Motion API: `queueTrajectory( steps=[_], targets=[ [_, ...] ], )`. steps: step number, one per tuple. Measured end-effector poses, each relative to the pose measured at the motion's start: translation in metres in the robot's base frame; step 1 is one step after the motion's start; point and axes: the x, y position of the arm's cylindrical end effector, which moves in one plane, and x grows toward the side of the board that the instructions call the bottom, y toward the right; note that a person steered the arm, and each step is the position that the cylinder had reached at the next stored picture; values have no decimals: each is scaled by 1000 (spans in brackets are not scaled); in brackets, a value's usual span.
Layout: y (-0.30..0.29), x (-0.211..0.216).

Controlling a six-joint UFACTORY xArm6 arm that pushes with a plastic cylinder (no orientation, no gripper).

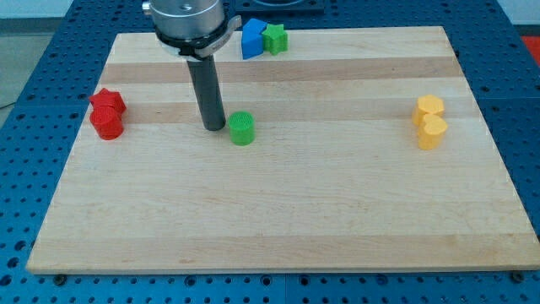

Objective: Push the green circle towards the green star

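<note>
The green circle stands on the wooden board, left of the middle. The green star sits near the view's top edge, touching a blue block on its left. My tip rests on the board just left of the green circle, with a small gap between them. The rod rises straight up to the arm's head at the view's top.
Two red blocks sit together at the view's left, one behind the other. Two yellow blocks sit together at the view's right. The board lies on a blue perforated table.
</note>
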Motion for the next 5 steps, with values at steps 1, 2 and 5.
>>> queueTrajectory(
  steps=[1, 2, 5],
  targets=[
    [0, 20],
    [0, 55],
    [25, -29]
  ],
)
